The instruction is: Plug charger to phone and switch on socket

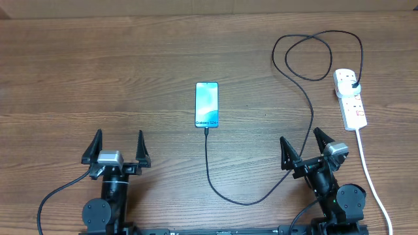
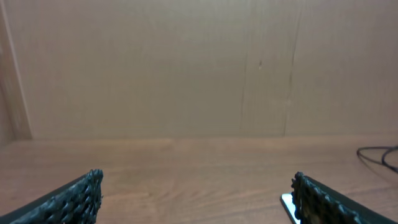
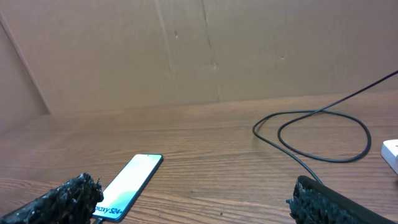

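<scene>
One phone, one charger, one socket; left jaws and right jaws both spread wide, empty.

Phone: one
Charger: one
Socket: one
My end effectors: two, the left end effector and the right end effector
Surface: one

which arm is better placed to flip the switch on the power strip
Right, probably. The power strip lies far to the right, just ahead of the open right gripper. The left gripper sits on the other side of the phone and would have to reach across it and the cable.
</scene>
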